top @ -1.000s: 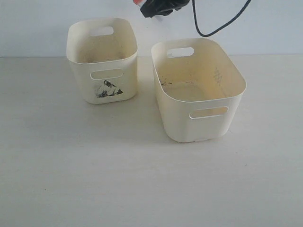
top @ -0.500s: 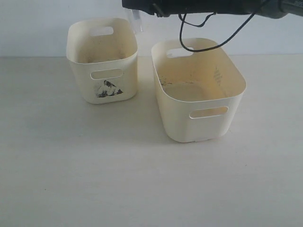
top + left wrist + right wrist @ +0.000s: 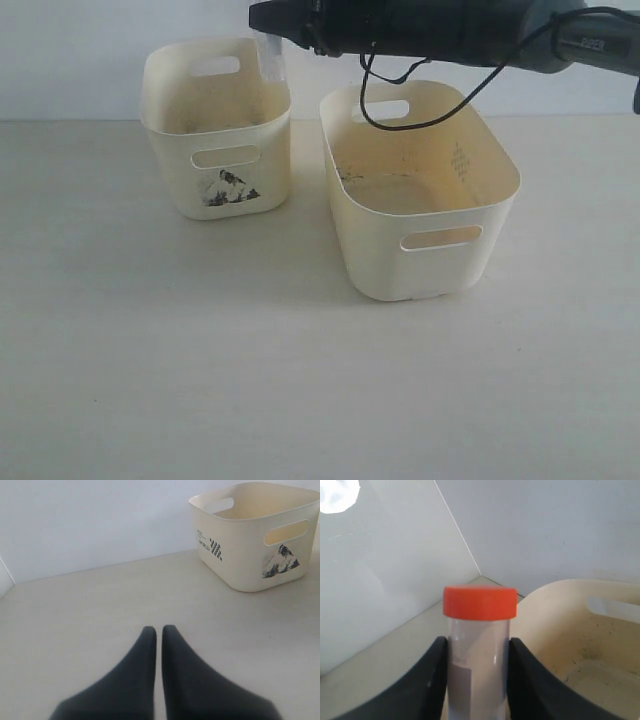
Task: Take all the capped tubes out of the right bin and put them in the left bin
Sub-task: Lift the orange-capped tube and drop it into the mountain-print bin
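A capped tube (image 3: 478, 630), clear with an orange-red cap, sits between the black fingers of my right gripper (image 3: 476, 645), which is shut on it. In the exterior view the right gripper (image 3: 264, 18) reaches in from the right, and the capped tube (image 3: 270, 60) hangs over the back-right rim of the left bin (image 3: 215, 140). The right bin (image 3: 420, 200) shows only dark scuffs inside. My left gripper (image 3: 156, 630) is shut on nothing, low over the table, with the left bin (image 3: 250, 540) beyond it.
A black cable (image 3: 400, 105) droops from the right arm over the right bin's back rim. A pale wall (image 3: 90, 50) stands behind both bins. A cream bin's inside (image 3: 580, 655) shows beside the tube; which bin I cannot tell.
The right arm has come in along the top and moved left and lower, carrying the tube to the left bin's right rim. Neither bin has moved.
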